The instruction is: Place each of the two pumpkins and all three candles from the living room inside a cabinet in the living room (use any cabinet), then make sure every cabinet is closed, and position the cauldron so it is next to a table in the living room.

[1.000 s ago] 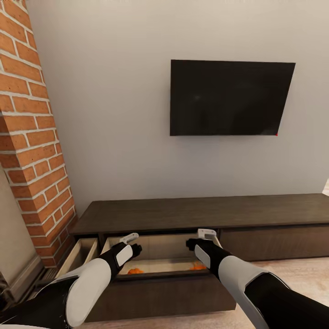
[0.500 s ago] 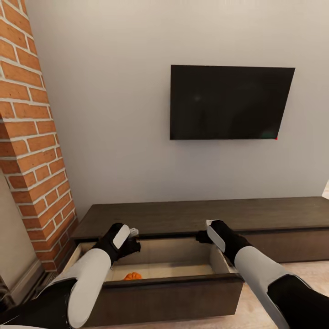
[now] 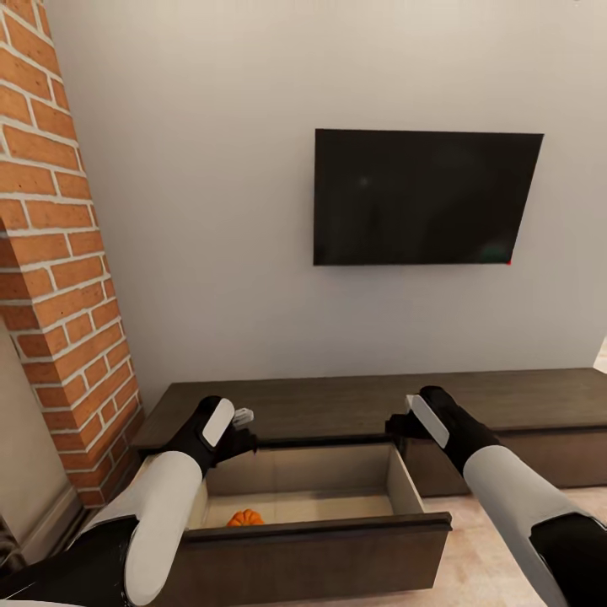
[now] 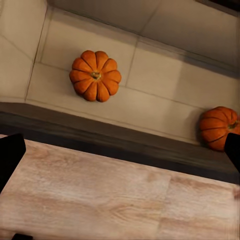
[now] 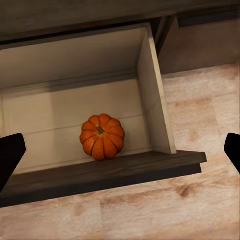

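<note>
Both pumpkins (image 4: 95, 75) (image 4: 219, 128) lie inside the cabinet's (image 3: 354, 403) pulled-out drawer (image 3: 316, 531). The left tool (image 3: 243, 421) and right tool (image 3: 400, 424) hover above it, spread, holding nothing.

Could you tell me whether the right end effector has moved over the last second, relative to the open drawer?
Yes. The right end effector has lifted out of the open drawer and now hangs above its back right corner, by the cabinet top.
</note>
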You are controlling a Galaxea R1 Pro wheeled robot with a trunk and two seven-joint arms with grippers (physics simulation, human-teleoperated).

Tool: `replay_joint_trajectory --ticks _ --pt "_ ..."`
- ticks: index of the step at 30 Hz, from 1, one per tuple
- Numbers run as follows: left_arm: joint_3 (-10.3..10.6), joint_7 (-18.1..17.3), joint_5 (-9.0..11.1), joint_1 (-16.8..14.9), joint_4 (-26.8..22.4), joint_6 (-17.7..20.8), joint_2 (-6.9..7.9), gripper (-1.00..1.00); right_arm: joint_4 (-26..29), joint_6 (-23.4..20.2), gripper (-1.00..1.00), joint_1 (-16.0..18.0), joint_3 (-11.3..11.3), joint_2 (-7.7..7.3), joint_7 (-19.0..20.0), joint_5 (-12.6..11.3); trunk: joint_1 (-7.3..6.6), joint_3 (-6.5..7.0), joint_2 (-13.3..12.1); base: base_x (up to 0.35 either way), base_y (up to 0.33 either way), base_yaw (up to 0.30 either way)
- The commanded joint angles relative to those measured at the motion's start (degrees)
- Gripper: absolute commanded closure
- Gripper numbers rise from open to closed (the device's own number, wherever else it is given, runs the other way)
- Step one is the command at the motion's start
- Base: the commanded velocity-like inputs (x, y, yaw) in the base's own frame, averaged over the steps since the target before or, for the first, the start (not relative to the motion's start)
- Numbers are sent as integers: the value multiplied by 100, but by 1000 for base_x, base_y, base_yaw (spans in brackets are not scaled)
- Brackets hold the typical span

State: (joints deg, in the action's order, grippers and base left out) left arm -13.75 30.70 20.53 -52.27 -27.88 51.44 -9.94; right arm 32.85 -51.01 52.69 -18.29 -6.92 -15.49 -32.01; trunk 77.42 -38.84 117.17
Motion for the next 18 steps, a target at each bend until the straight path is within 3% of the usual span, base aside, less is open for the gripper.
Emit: replay_joint_trajectory --ticks 1,5,7,12,13,16,18 --pt "-25 57 61 -3 -5 3 -5 -100 17 -14 -100 5 -45 -4 -49 -59 -23 11 -38 0 0 0" --pt "-23 46 63 -3 59 -201 -5 -100 32 -3 -100 5 -46 15 -58 -61 -111 83 -199 0 0 0" --pt "-23 -21 60 -3 432 -798 -5 -100 10 12 -100 5 -51 38 -53 -66 -155 119 -279 0 0 0" --pt "-23 -311 33 -3 1082 -1721 -5 -100 -132 137 -100 -14 -52 192 -51 -62 -265 209 -480 0 0 0" --pt "-23 -416 -14 -3 1305 -2009 -5 -100 -229 260 -100 -20 -52 268 -51 -57 -287 227 -520 0 0 0" --pt "-23 -547 -147 -3 1629 -2398 -1 -100 -409 523 -100 -25 -58 365 -51 -45 -353 281 -640 0 0 0" --pt "-23 -670 -331 -3 1867 -2727 20 -100 -583 788 -100 -28 -63 458 -51 -31 -397 317 -720 0 0 0"
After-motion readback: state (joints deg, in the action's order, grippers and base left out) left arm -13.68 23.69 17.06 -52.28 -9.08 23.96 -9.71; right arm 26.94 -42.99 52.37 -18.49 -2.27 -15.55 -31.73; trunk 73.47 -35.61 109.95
